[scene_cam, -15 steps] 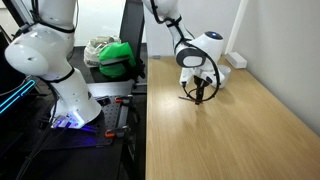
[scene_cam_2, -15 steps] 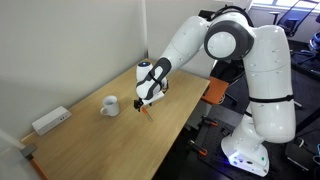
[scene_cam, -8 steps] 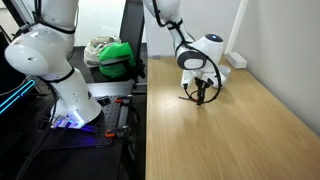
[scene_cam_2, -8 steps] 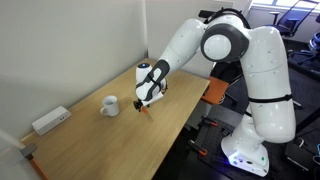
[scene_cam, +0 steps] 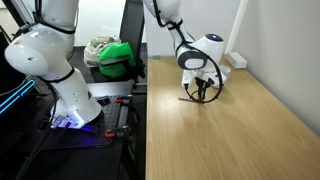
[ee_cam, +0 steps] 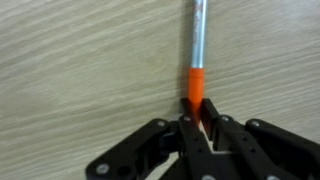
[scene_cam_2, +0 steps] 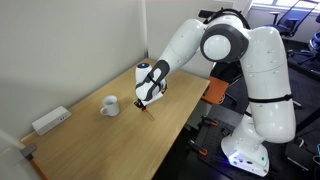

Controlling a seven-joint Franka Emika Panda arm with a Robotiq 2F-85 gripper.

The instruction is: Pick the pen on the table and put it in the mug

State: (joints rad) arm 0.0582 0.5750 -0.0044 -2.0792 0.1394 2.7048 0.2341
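The red-orange pen (ee_cam: 196,75) lies on the light wood table (ee_cam: 80,70), its silvery end pointing away from me in the wrist view. My gripper (ee_cam: 197,108) is shut on the orange part, low over the table. In both exterior views the gripper (scene_cam: 200,95) (scene_cam_2: 147,101) hangs down onto the tabletop, and a bit of orange pen (scene_cam_2: 149,113) shows under it. The white-grey mug (scene_cam_2: 110,105) stands upright on the table (scene_cam_2: 120,145) a short way beside the gripper, toward the wall.
A flat white block (scene_cam_2: 50,121) (scene_cam: 236,60) lies by the wall beyond the mug. Green and white bags (scene_cam: 112,55) sit on a dark stand beside the table's edge. A wide bare stretch of table (scene_cam: 235,140) runs toward the camera.
The jaws have closed from open onto the pen. The arm has lowered slightly; the pen and the mug stay where they were.
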